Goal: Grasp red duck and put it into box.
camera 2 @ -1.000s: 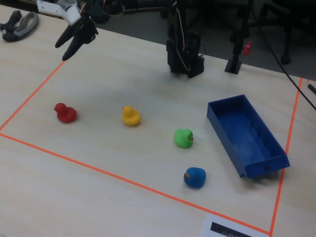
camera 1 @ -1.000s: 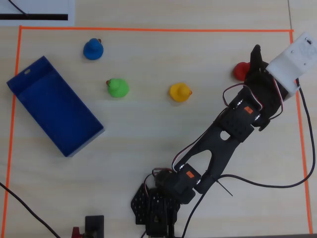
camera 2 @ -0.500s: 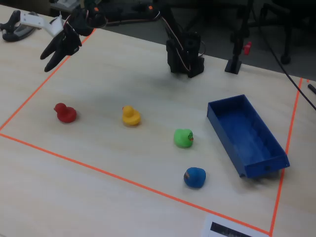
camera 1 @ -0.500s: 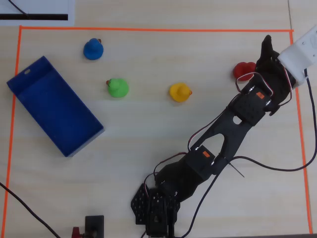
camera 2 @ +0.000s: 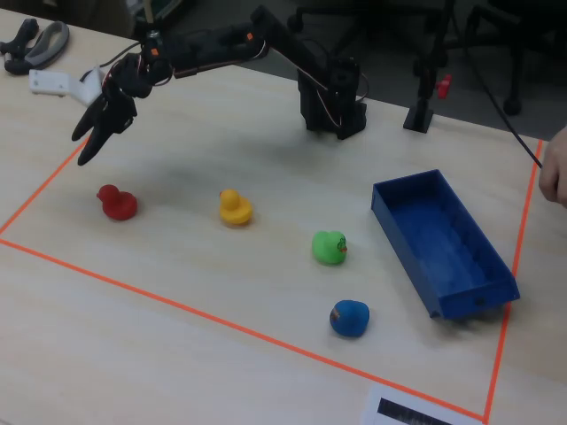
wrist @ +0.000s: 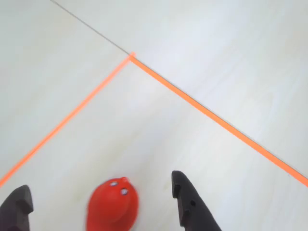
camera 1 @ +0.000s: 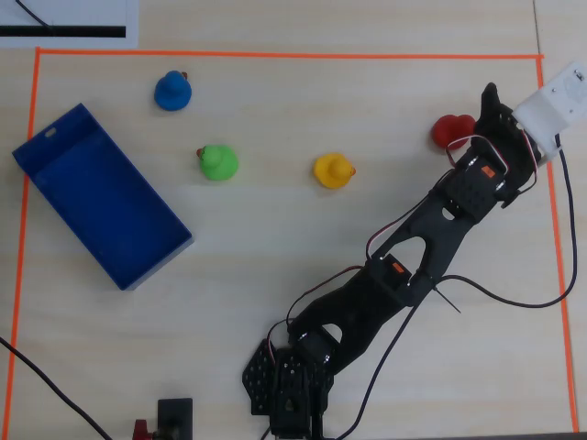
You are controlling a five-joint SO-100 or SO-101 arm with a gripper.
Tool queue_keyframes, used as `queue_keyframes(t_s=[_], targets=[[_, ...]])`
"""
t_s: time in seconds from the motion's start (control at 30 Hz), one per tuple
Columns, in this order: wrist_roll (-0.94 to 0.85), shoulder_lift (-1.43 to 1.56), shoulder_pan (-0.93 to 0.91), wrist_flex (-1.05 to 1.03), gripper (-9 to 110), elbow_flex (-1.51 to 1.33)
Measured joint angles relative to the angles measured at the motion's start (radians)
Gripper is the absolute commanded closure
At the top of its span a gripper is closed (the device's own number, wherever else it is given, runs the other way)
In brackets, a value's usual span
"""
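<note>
Near the orange tape corner [wrist: 131,57], wide-spread claw [wrist: 98,202] over the red duck [wrist: 112,208], untouched.

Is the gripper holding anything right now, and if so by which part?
Nothing is held. The gripper is open, its fingers on either side of the red duck in the wrist view, not touching it; the duck sits on the table.

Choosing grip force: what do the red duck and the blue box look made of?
The red duck looks like smooth rubber or soft plastic: one solid colour, rounded shape, slight sheen. The box looks like rigid moulded plastic: thin straight walls, even matte blue. Neither is certain from looks alone.
</note>
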State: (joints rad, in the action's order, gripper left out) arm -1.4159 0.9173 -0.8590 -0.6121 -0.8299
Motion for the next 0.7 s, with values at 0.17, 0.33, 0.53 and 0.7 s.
queue_keyframes(t_s=[0.17, 0.33, 0.53, 0.7], targets=[[-0.009, -0.052, -0.012, 0.000, 62, 0.032], [-0.008, -0.083, -0.009, -0.002, 62, 0.051], [0.029, -0.087, 0.006, -0.043, 63, 0.057], [0.037, -0.123, 0.026, -0.048, 63, 0.058]])
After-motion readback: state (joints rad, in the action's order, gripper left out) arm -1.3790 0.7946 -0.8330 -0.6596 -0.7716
